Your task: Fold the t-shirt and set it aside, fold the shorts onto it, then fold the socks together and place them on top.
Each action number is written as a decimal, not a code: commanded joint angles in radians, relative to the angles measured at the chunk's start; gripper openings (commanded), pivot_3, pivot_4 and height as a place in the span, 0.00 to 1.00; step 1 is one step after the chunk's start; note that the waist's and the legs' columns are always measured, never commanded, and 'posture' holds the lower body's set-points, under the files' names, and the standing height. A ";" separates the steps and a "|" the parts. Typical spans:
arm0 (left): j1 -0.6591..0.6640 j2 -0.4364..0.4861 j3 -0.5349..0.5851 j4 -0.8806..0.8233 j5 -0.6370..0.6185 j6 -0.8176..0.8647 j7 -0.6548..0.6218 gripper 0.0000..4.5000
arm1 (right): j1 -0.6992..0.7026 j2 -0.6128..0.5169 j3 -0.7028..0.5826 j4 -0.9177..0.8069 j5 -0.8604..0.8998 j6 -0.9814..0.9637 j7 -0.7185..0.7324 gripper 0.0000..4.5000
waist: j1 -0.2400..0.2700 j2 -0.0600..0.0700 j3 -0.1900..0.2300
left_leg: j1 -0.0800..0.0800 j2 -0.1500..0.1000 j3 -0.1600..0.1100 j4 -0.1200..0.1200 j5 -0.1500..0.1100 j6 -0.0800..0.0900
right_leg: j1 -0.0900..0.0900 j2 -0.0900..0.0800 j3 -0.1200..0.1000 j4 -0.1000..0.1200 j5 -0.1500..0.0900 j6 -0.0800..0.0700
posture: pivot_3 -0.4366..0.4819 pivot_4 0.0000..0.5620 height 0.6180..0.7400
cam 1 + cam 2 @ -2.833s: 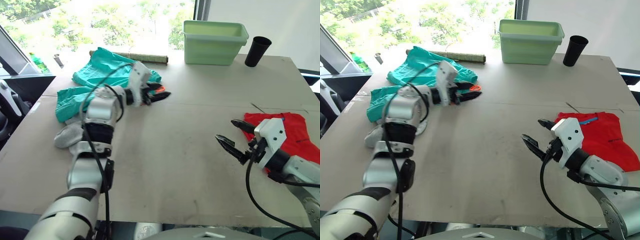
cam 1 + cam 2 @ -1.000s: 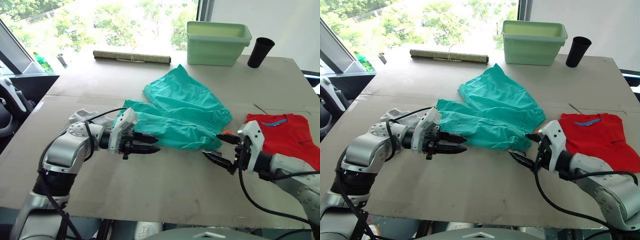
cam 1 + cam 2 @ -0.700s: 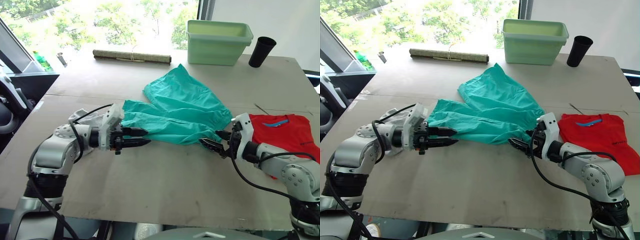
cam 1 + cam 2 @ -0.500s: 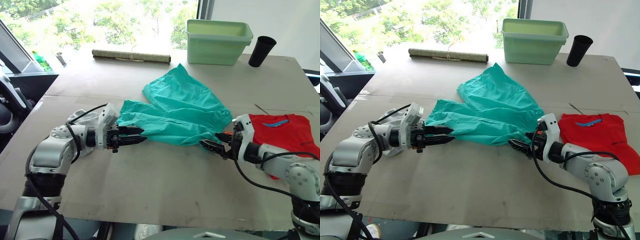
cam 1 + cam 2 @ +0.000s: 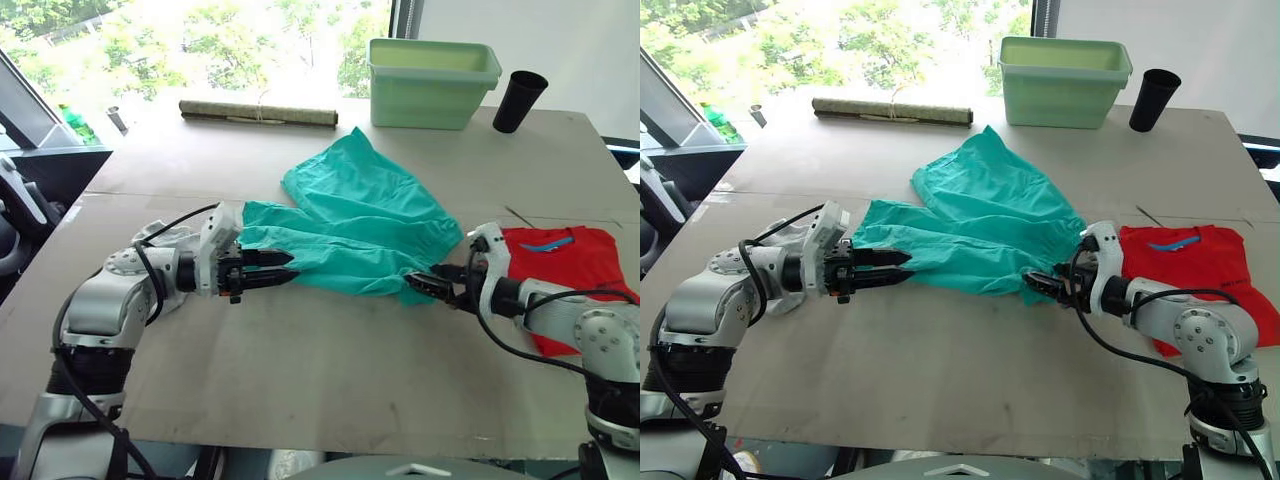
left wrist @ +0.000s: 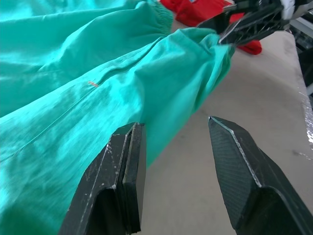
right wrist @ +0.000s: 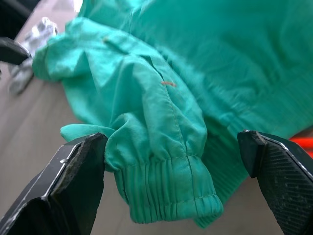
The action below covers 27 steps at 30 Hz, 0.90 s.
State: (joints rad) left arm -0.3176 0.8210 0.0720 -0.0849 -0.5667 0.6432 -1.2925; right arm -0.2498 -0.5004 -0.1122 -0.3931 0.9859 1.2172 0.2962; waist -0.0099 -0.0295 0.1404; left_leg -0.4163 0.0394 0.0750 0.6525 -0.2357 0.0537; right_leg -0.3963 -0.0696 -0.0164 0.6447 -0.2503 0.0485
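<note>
The teal gathered-waist fabric shorts (image 5: 355, 225) lie mid-counter, long axis running left to right between the two grippers. The left gripper (image 5: 278, 277), jaws parted, is over the near long edge. The right gripper (image 5: 432, 287), jaws spread wide, sits at the elastic waist corner, seemingly not yet pinching. The folded bright red t-shirt (image 5: 570, 270) lies by the counter's right edge.

Looks like a lab/test room; plain brown board tabletop (image 5: 330, 380) by big window (image 5: 200, 40) w/ trees outside; green plastic bin (image 5: 433, 82), black cup (image 5: 520, 100), rolled mat (image 5: 258, 113) at far edge.
</note>
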 commanded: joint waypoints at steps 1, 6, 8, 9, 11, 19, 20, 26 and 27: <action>0.012 0.036 0.019 -0.089 -0.054 0.001 -0.052 0.51 | 0.002 -0.024 0.010 -0.038 -0.013 -0.019 0.036 0.82 | -0.002 0.000 0.000 | 0.000 0.000 0.000 0.000 0.000 0.000 | 0.000 0.000 0.000 0.000 0.000 0.000 | 0.48 0.27 1.00; 0.029 0.048 0.003 -0.135 -0.049 -0.029 -0.076 0.51 | 0.015 -0.060 0.037 -0.067 -0.052 -0.045 0.075 0.31 | -0.001 0.000 0.000 | 0.000 0.000 0.000 0.000 0.000 0.000 | 0.000 0.000 0.000 0.000 -0.001 -0.001 | 0.48 0.27 1.00; 0.028 0.047 0.002 -0.136 -0.056 -0.018 -0.077 0.51 | 0.029 -0.086 0.045 -0.104 -0.081 -0.073 0.092 0.20 | -0.001 0.000 0.000 | 0.000 0.000 0.000 0.000 0.000 0.000 | 0.000 0.000 0.000 0.000 -0.001 -0.001 | 0.48 0.27 1.00; 0.027 0.045 0.007 -0.135 -0.066 -0.007 -0.076 0.57 | 0.039 -0.100 0.047 -0.127 -0.100 -0.096 0.101 0.07 | 0.000 0.000 0.000 | 0.000 0.000 0.000 0.000 0.000 0.000 | 0.000 0.000 0.000 -0.001 -0.001 -0.001 | 0.48 0.27 1.00; 0.022 0.034 0.020 -0.126 -0.073 -0.004 -0.059 0.71 | 0.062 -0.134 0.057 -0.176 -0.161 -0.177 0.132 0.00 | 0.001 0.000 0.000 | 0.000 0.000 0.000 0.000 0.000 0.000 | 0.000 0.000 0.000 -0.001 -0.001 -0.001 | 0.48 0.27 1.00; -0.152 0.049 -0.004 0.267 0.132 -0.225 0.002 0.99 | 0.190 -0.252 0.116 -0.341 -0.378 -0.471 0.268 0.00 | 0.005 0.000 0.000 | 0.000 0.000 0.000 0.000 0.000 0.000 | 0.000 0.003 0.000 -0.002 -0.001 0.000 | 0.48 0.27 1.00; -0.182 0.054 -0.020 0.328 0.165 -0.262 -0.006 0.99 | 0.200 -0.251 0.120 -0.344 -0.394 -0.495 0.277 0.00 | 0.005 -0.001 0.000 | 0.000 0.000 0.000 0.000 0.000 0.000 | 0.000 0.003 0.000 -0.002 -0.001 0.000 | 0.48 0.27 1.00; -0.346 0.040 -0.119 0.606 0.297 -0.366 -0.079 0.99 | 0.295 -0.312 0.147 -0.360 -0.544 -0.691 0.380 0.00 | 0.010 -0.001 0.001 | -0.001 0.000 0.001 0.001 0.000 0.000 | 0.000 0.003 0.001 -0.002 0.000 0.001 | 0.48 0.27 1.00; -0.368 0.031 -0.129 0.638 0.310 -0.380 -0.089 0.99 | 0.308 -0.322 0.153 -0.361 -0.566 -0.723 0.397 0.00 | 0.014 -0.002 0.001 | -0.001 0.000 0.001 0.001 0.000 0.000 | 0.000 0.003 0.001 -0.002 0.000 0.001 | 0.48 0.27 1.00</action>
State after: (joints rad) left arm -0.6458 0.8583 -0.0465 0.5172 -0.2836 0.3067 -1.3570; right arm 0.0490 -0.8053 0.0359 -0.7126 0.4618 0.5738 0.6535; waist 0.0043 -0.0313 0.1411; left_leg -0.4169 0.0390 0.0759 0.6532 -0.2357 0.0536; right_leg -0.3963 -0.0663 -0.0156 0.6423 -0.2507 0.0491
